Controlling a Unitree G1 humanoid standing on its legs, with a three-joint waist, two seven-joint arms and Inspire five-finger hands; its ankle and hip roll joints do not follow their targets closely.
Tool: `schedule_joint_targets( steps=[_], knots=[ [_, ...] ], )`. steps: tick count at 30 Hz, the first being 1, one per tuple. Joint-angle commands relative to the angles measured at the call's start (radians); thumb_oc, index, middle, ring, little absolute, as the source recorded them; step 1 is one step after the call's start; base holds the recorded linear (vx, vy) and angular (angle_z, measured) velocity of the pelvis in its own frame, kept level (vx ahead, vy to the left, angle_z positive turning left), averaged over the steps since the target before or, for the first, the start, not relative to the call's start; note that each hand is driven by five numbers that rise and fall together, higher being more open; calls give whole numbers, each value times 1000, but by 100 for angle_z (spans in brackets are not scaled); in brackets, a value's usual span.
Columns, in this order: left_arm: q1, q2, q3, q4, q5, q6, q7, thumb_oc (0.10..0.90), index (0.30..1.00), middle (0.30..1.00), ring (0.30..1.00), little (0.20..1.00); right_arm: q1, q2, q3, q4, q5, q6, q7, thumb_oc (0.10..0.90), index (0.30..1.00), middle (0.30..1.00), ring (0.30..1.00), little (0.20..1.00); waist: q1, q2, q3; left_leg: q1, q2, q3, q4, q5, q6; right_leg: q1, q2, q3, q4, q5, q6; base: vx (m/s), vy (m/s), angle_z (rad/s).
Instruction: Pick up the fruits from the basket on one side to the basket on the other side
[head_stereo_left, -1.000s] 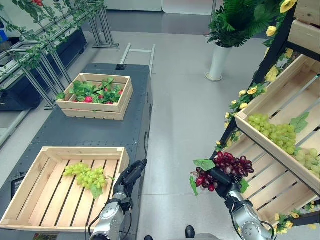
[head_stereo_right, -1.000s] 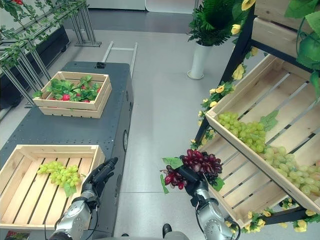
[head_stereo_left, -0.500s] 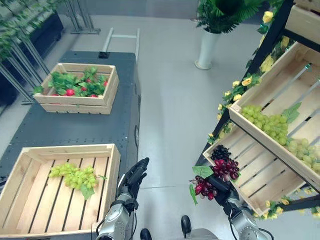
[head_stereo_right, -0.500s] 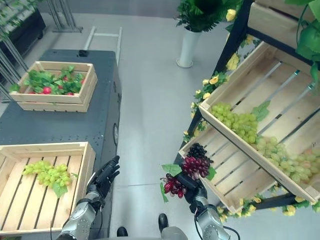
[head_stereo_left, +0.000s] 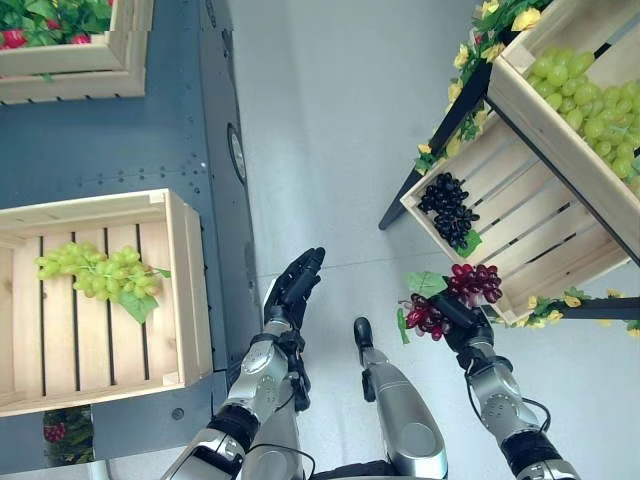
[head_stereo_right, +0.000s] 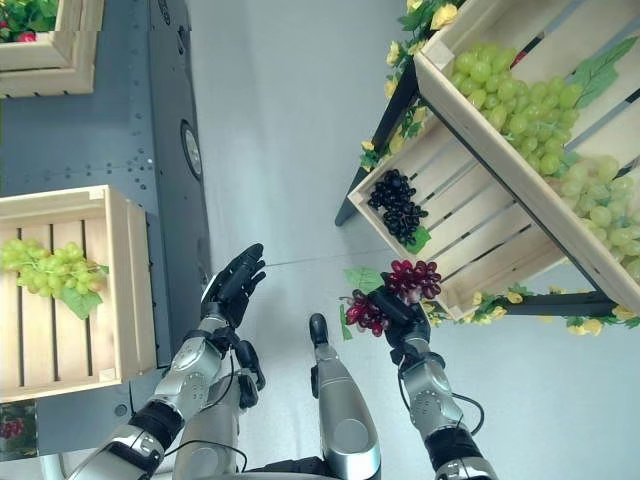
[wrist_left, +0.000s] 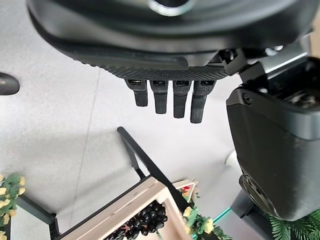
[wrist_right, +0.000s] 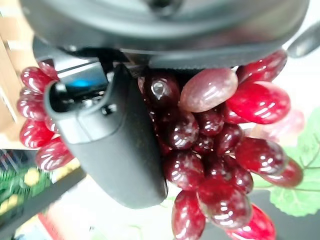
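I have my right hand's (head_stereo_left: 452, 318) fingers (wrist_right: 115, 150) curled tight round a bunch of red grapes (head_stereo_left: 462, 290), held up over the floor (head_stereo_left: 330, 140) just beside the low wooden crate (head_stereo_left: 520, 225) on the shelf, where dark grapes (head_stereo_left: 448, 208) lie. My left hand (head_stereo_left: 293, 290) is held out with straight fingers (wrist_left: 165, 100) and holds nothing. It is near the wooden crate on the desk (head_stereo_left: 185, 290) with green grapes (head_stereo_left: 98, 275) in it.

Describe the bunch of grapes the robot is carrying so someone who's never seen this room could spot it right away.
Look at the slanted wooden crates on the rack on the robot's right, then below the lower crate to the robot's right hand, held over the grey floor. The red grapes with a green leaf are clutched there; the other bunches are green or near-black and lie in crates.
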Motion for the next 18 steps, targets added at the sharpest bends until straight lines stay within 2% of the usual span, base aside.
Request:
schedule_joint_targets(
  steps=[1,5,8,11,12,13,15,16,17,18],
  knots=[
    [-24,-14,-21,-114,7,-85,-9,800,900,900,900,900,-56,-104,-76,-106,9,-95,-30,400,300,300,300,300,0,1,4,-9,-20,-52,136,-108,-25,-2,45,-81,168,-111,-55,-1,-2,-9],
    [-33,12,-32,-144,22,-72,-21,800,900,900,900,900,-60,-143,-92,-90,-21,-111,-90,400,300,300,300,300,3,-14,4,-65,-11,-66,199,-129,-22,-50,52,-93,223,-129,-59,-15,-60,1],
    [-46,33,-41,-164,29,-63,-28,800,900,900,900,900,-89,-166,-110,-68,-64,-172,-190,400,300,300,300,300,8,-23,4,-119,-9,-87,264,-148,-14,-93,61,-100,278,-147,-68,-17,-71,10],
    [-51,40,-40,-176,25,-50,-31,800,900,900,900,900,-122,-191,-133,-64,-125,-197,-266,400,300,300,300,300,10,-21,4,-143,-7,-99,297,-157,-13,-108,64,-103,302,-158,-73,1,-58,6],
    [-56,45,-43,-181,24,-40,-34,800,900,900,900,900,-150,-213,-150,-70,-192,-209,-328,400,300,300,300,300,12,-15,4,-162,-9,-111,316,-151,-17,-121,66,-104,316,-164,-78,7,-47,1],
    [-57,45,-44,-182,24,-38,-33,800,900,900,900,900,-155,-217,-152,-71,-204,-208,-338,400,300,300,300,300,11,-14,4,-165,-9,-113,319,-150,-18,-124,66,-105,318,-165,-79,5,-52,-2],
    [-67,51,-49,-182,22,-27,-35,800,900,900,900,900,-198,-270,-163,-74,-310,-189,-393,400,300,300,300,300,14,-8,4,-185,-9,-123,331,-137,-21,-139,66,-107,329,-170,-84,-39,-50,0],
    [-74,53,-49,-183,21,-24,-38,800,900,900,900,900,-215,-290,-166,-74,-329,-174,-403,400,300,300,300,300,15,-10,4,-209,-9,-119,333,-111,-16,-158,62,-110,327,-154,-92,-22,-41,2],
    [-72,56,-51,-187,18,-17,-42,800,900,900,900,900,-227,-311,-167,-71,-339,-156,-410,400,300,300,300,300,19,-5,4,-199,-11,-131,334,-123,-24,-149,64,-111,331,-170,-87,-86,-68,4],
    [-77,59,-56,-187,13,-20,-58,800,900,900,900,900,-268,-355,-160,-45,-347,-105,-404,400,300,300,300,300,25,-5,4,-222,-12,-128,333,-97,-21,-168,59,-118,329,-157,-93,-19,-49,5]
  ],
)
